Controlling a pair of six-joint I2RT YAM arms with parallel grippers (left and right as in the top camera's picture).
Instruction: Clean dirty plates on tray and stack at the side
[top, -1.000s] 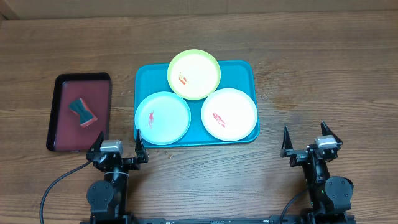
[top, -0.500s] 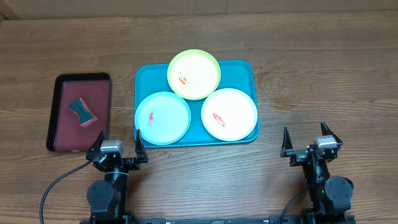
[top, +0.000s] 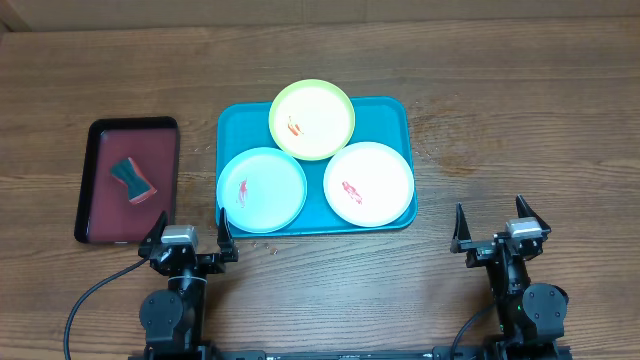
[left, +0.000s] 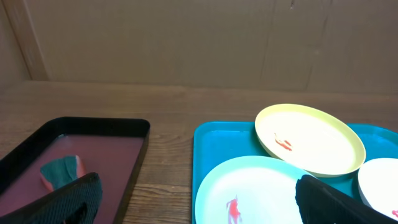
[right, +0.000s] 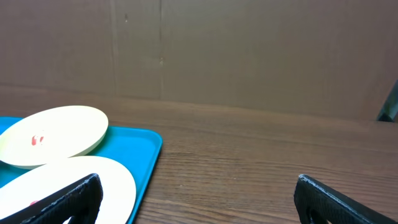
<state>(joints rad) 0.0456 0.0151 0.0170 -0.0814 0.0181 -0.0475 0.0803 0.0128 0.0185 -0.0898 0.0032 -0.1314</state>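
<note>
- Wood-grain desk (top: 520, 110) fills the overhead view; a plain brown wall (left: 186, 37) rises behind it in both wrist views
- turquoise tray (top: 238, 122) lies in the middle of the desk, long side across, holding all three dirty plates
- dark red tray (top: 100, 215) with a black rim lies to the left of the turquoise one, apart from it, long side running away from the arms
- yellow-green plate (top: 312, 119) is at the far middle of the turquoise tray; its far edge reaches past the tray's rim and its near edge overlaps the other two plates; in the left wrist view it sits tilted; a red smear marks its left half
- light blue plate (top: 262, 190) is at the near left of the tray, its left edge over the rim; one red smear left of centre
- white plate (top: 369, 183) is at the near right, a clear gap between it and the light blue one; red smear near its middle
- left tool (top: 190, 228) is near the desk's front edge, just short of the tray's near left corner; fingers spread wide, holding nothing
- right tool (top: 490, 226) is off to the right of the tray, well apart from it; fingers spread wide, holding nothing
- sponge (top: 134, 180), teal over red, lies in the dark red tray
</note>
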